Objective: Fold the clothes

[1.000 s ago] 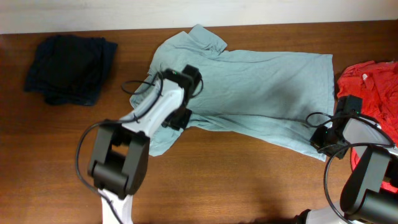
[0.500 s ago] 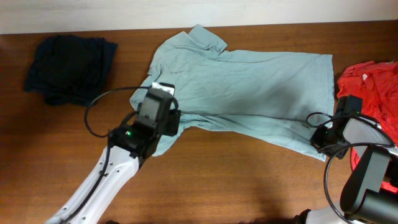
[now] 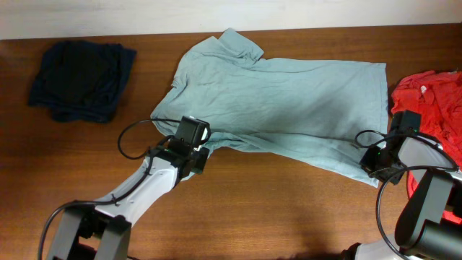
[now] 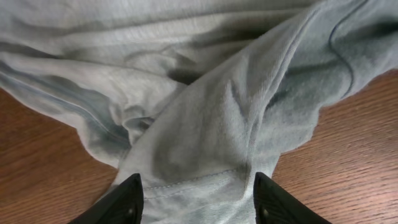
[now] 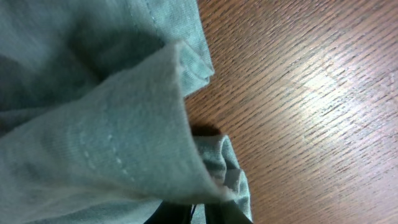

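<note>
Sleeve fold: left fingers (image 4: 127, 200), wide, straddle the sleeve (image 4: 205, 124) of the pale grey-teal cloth T-shirt (image 3: 289, 108); right fingers (image 5: 171, 218) pinch its hem (image 5: 194, 57). Next, likely: close, fold inward.

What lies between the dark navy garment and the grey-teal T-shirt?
Only bare wooden tabletop, seen in the overhead view; navy garment and T-shirt lie apart.

Pretty sure the pale grey-teal cloth T-shirt (image 3: 303, 108) is soft matt jersey, with the fine knit showing up close. The reddish-brown wooden table (image 3: 289, 209) has clear grain and a slight satiny sheen. The red cloth shirt (image 3: 433, 101) and dark navy cloth garment (image 3: 79, 79) look matt too.
</note>
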Tool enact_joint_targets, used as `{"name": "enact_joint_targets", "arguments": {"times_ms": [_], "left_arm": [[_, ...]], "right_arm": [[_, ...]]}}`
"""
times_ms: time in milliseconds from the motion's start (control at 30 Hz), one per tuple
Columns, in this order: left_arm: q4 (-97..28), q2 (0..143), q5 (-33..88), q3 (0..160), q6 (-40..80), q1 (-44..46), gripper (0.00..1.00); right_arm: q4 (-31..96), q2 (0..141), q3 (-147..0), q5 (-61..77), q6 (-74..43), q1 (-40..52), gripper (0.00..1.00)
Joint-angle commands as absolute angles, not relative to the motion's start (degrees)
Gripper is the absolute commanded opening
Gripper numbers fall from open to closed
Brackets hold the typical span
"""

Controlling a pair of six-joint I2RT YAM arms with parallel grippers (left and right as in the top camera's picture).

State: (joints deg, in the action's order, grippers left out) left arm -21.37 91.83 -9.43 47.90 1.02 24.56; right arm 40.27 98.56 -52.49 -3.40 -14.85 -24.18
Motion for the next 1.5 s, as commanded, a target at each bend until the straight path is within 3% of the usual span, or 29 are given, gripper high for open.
{"name": "enact_joint_targets", "arguments": {"times_ms": [0,533,600,667,733,800,1133,1467], "left_arm": [[-21.17,92.29,-8.78,48.25,-0.08,24.27,0.57],[-19.51,96.55,-7.53,48.25,-0.10,24.38,0.54],[-19.57,96.42,-7.86,48.42,-0.10,24.38,0.44],[-19.75,96.33,-7.90,48.77,-0.08,24.38,0.24],[-20.32,96.03,-7.90,49.39,-0.08,24.38,0.12],[-21.50,95.26,-7.90,50.22,-0.05,24.38,0.06],[-27.75,87.20,-7.90,51.48,1.06,25.52,0.01],[-35.64,81.45,-7.68,51.48,5.06,32.45,0.02]], "right_arm": [[39.62,102.91,-49.34,-1.91,-15.31,-24.40,0.14],[39.83,102.91,-49.34,-1.93,-15.31,-24.40,0.20],[39.83,102.91,-49.34,-1.93,-15.31,-24.40,0.20],[39.83,102.91,-49.34,-1.93,-15.31,-24.40,0.20],[39.83,102.91,-49.34,-1.93,-15.31,-24.40,0.20],[39.86,102.91,-49.34,-1.93,-15.29,-24.40,0.20],[40.07,102.91,-49.34,-1.93,-15.31,-24.40,0.20],[40.07,102.91,-49.34,-1.93,-15.31,-24.40,0.20]]}}
